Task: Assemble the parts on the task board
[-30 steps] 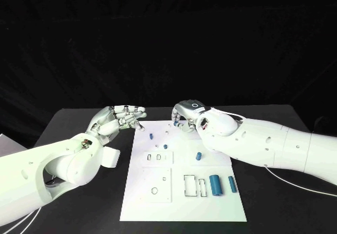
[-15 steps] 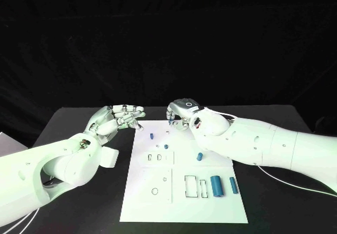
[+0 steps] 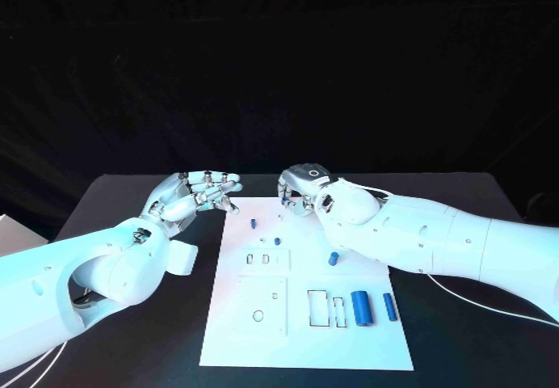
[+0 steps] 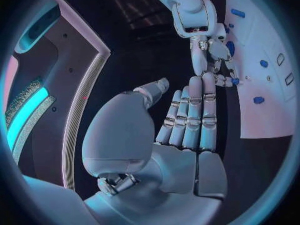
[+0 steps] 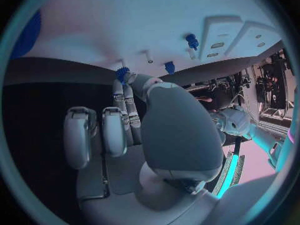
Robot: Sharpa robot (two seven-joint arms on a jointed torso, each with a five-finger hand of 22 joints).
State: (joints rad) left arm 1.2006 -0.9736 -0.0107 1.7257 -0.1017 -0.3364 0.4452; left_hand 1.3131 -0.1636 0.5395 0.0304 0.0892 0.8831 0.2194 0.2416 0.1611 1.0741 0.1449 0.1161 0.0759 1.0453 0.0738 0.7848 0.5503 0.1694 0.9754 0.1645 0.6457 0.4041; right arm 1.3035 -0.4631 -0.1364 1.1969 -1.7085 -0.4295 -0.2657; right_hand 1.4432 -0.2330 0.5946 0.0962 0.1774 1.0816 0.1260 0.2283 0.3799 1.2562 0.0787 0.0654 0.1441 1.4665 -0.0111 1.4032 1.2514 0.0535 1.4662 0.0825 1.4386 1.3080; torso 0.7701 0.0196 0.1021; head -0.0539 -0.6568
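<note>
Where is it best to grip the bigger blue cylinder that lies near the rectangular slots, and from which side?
Probably at its middle, from straight above. The bigger blue cylinder lies flat on the task board, long axis running away from the robot, so fingers should close across its round sides. A thinner blue part lies close beside it, leaving little room there.

A robotics lab or demonstration booth is suggested: a black tabletop (image 3: 128, 202) is set against a black curtain backdrop (image 3: 279, 81), a white task board (image 3: 305, 323) is laid on it, and glowing cyan light strips (image 4: 25, 112) are seen nearby.
</note>
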